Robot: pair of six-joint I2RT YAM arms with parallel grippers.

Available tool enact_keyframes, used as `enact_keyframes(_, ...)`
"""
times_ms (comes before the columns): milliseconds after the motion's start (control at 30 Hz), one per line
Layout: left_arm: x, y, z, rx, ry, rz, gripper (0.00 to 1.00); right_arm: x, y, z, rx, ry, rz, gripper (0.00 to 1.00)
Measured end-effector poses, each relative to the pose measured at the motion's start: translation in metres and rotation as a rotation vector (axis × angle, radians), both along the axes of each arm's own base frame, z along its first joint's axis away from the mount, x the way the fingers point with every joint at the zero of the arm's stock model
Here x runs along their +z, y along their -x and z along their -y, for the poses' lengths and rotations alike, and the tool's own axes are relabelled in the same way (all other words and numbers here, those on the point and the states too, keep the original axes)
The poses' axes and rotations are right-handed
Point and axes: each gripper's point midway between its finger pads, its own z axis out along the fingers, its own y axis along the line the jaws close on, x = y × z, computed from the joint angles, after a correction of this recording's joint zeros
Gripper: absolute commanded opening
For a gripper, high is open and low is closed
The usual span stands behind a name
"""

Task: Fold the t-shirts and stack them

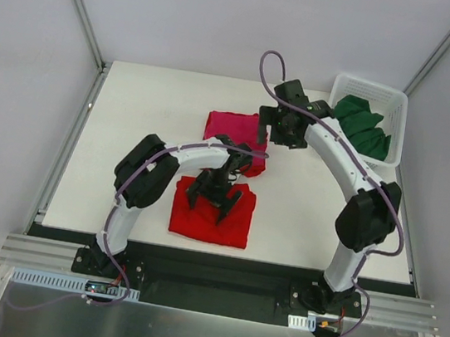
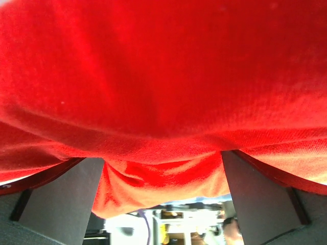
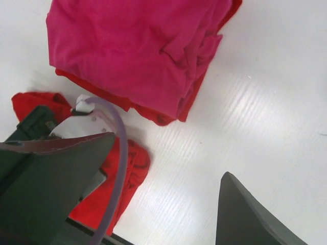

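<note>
From above, the folded red t-shirt (image 1: 211, 217) lies on the white table (image 1: 147, 124) near the front middle. The left gripper (image 1: 210, 202) is down on its rear part, jaws spread wide. Just behind lies the folded magenta t-shirt (image 1: 232, 129). The right gripper (image 1: 263, 124) hangs beside that shirt's right edge, jaws wide and holding nothing. The dark green t-shirt (image 1: 363, 125) sits bunched in the white basket (image 1: 399, 105) at the far right corner.

At the left wrist, red t-shirt (image 2: 163, 81) fills nearly the whole view. The 2 fingers (image 2: 61, 199) stand far apart at the bottom corners, and a fold of red cloth bulges between them.

At the right wrist, the magenta t-shirt (image 3: 127, 56) lies on top of a red cloth edge (image 3: 153, 113). The red t-shirt (image 3: 130, 168) shows lower left, partly behind the left arm's purple cable (image 3: 118, 153). The 2 dark fingers (image 3: 51, 184) are set wide over bare table.
</note>
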Motion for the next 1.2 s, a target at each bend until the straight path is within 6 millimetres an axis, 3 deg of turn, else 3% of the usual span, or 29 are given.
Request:
enact_keyframes(200, 0.001, -0.020, 0.009, -0.084, -0.007, 0.009, 0.99, 0.032, 0.022, 0.037, -0.042, 0.009, 0.061, 0.96)
enact_keyframes(367, 0.004, -0.030, 0.018, -0.091, 0.015, 0.031, 0.99, 0.047, 0.020, 0.058, -0.096, 0.001, 0.095, 0.96)
enact_keyframes(700, 0.006, -0.033, 0.024, -0.017, 0.000, 0.052, 0.99, 0.039, 0.014, 0.134, -0.304, 0.086, 0.048, 0.96)
enact_keyframes(867, 0.006, -0.032, 0.024, 0.040, -0.020, 0.053, 0.99, 0.027, 0.021, 0.167, -0.388, 0.118, -0.005, 0.96)
enact_keyframes(1033, 0.003, -0.027, 0.024, 0.124, -0.051, 0.042, 0.99, 0.020, 0.027, 0.185, -0.433, 0.132, -0.042, 0.96)
enact_keyframes(1200, 0.000, -0.014, 0.019, 0.201, -0.078, 0.011, 0.99, 0.020, 0.027, 0.191, -0.443, 0.135, -0.047, 0.96)
